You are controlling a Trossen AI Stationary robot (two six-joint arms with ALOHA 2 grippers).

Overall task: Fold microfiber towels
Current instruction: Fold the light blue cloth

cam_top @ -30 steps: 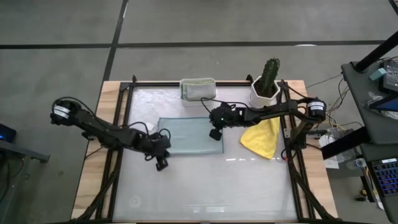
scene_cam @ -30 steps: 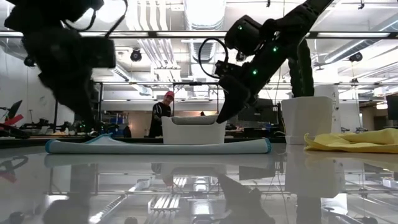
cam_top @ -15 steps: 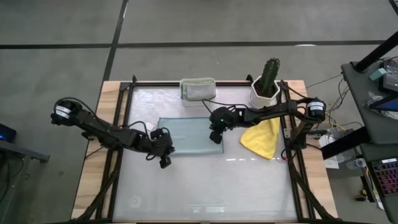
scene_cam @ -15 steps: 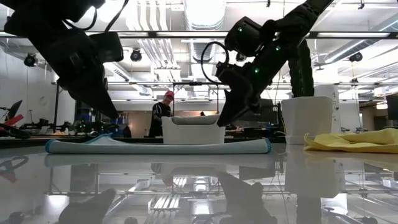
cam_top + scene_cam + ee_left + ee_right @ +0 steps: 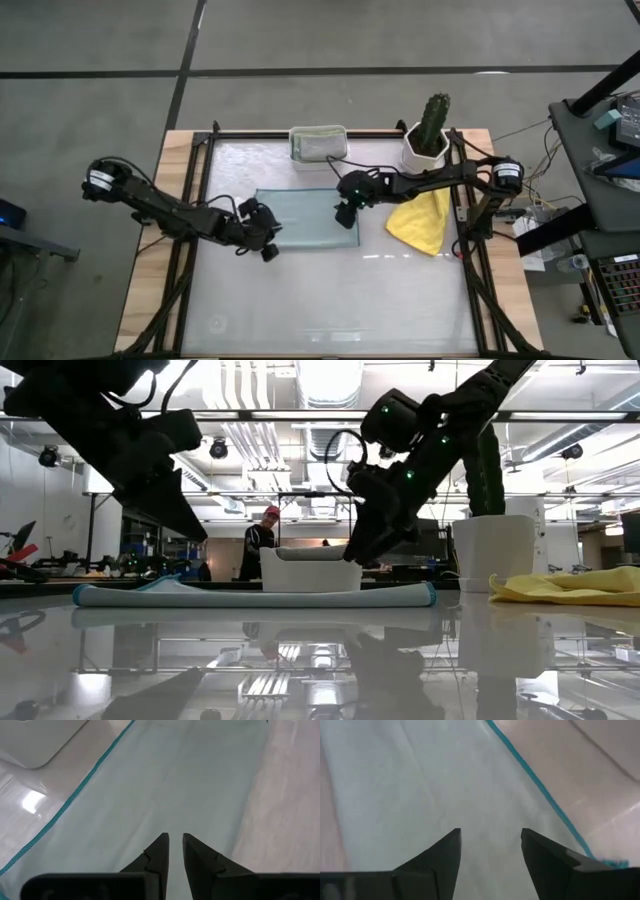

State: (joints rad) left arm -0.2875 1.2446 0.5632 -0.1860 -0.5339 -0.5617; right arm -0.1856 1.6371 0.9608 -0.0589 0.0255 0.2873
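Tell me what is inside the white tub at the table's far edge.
The white tub holds pale sage-green cloth, apparently folded. How many pieces, and whether anything lies beneath, is hidden by the top layer and the tub's walls.

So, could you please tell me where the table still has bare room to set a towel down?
The whole near half of the table, in front of the pale blue-grey towel, is bare. The far side is crowded: the white tub, the cactus pot and the yellow towel, with both grippers at the spread towel's edges.

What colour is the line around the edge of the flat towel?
Teal-blue; the towel's edging shows best in the right wrist view.
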